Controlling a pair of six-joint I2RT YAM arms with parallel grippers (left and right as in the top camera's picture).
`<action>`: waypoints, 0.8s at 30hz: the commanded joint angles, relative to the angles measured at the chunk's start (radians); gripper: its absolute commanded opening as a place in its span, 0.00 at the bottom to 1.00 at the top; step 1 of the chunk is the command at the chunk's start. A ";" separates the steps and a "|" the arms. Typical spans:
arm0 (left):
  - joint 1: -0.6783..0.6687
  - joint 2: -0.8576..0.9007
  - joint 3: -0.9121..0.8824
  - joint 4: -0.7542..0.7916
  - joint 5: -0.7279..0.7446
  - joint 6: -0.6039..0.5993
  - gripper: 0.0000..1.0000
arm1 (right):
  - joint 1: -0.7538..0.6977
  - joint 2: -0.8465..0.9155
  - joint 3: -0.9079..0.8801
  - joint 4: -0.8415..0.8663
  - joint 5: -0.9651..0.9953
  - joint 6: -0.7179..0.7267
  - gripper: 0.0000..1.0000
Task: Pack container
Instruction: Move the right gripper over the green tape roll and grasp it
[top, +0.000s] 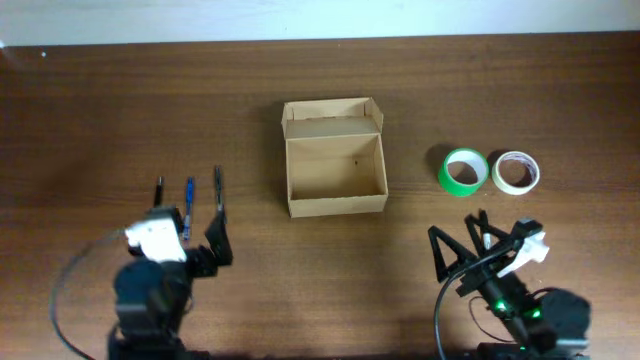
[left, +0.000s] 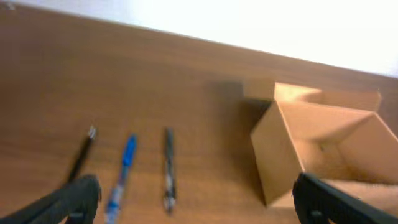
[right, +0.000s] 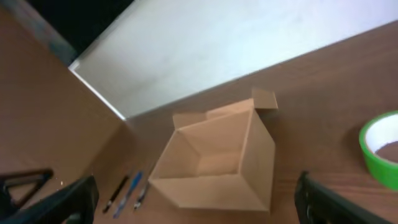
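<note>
From overhead, the cardboard box sits on the table about midway across, its lid flap folded back on the far side and its inside bare. Left of the box three pens lie side by side, roughly parallel: a black pen farthest out, a blue pen in the middle and a grey pen closest to the box. Right of the box sit a green tape roll and, just beyond it, a white tape roll, the two almost touching. The left gripper hangs near the front edge, left of the box and just short of the pens, well apart from the box. The right gripper hangs right of the box, in front of the green roll.

In the left wrist view the fingers are spread wide at the bottom corners. The box lies ahead and to the right, one corner turned this way, and the three pens lie left of it.

In the right wrist view the fingers also stand wide apart. The box lies straight ahead between them but clear of both, open side up. The green roll shows at the right edge and the pens lie left of the box.
</note>
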 joint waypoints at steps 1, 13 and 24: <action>0.000 0.188 0.156 -0.053 -0.054 0.114 0.99 | 0.003 0.176 0.250 -0.127 0.018 -0.149 0.99; 0.122 0.803 0.689 -0.275 0.089 0.244 0.99 | 0.003 0.947 1.226 -0.943 0.328 -0.439 0.99; 0.161 0.949 0.730 -0.270 0.118 0.244 0.99 | -0.004 1.365 1.316 -1.031 0.452 -0.230 0.93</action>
